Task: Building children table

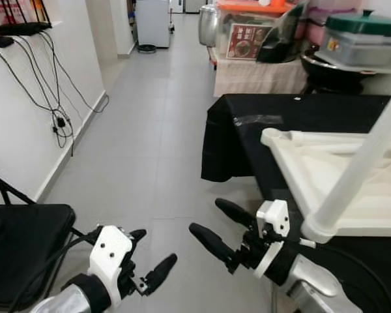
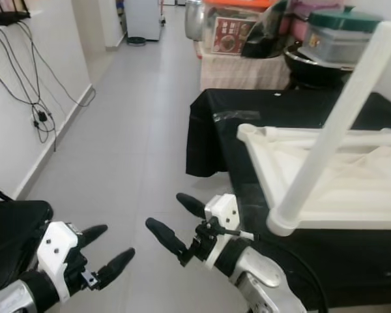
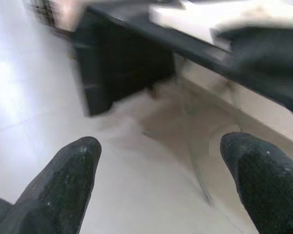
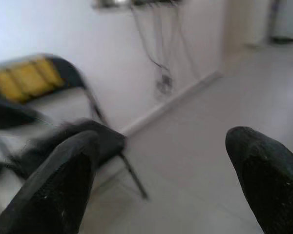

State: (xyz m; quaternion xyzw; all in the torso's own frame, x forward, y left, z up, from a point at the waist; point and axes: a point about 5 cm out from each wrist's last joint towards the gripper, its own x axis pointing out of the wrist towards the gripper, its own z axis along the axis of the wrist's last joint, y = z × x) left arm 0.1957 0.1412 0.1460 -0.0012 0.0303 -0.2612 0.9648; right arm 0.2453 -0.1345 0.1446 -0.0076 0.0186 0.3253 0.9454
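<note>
Over grey floor, left gripper [image 1: 147, 255] and right gripper [image 1: 219, 226] agape, white tabletop [image 1: 352, 182] beside.

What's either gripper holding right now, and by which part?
Nothing. Left gripper and right gripper are both open over the floor, beside the white table leg.

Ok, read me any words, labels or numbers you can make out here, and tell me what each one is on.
No text is legible.
Red printed box under the orange lid: markings too small and blurred to read.
Label on the grey container with the green lid: too small to read.
</note>
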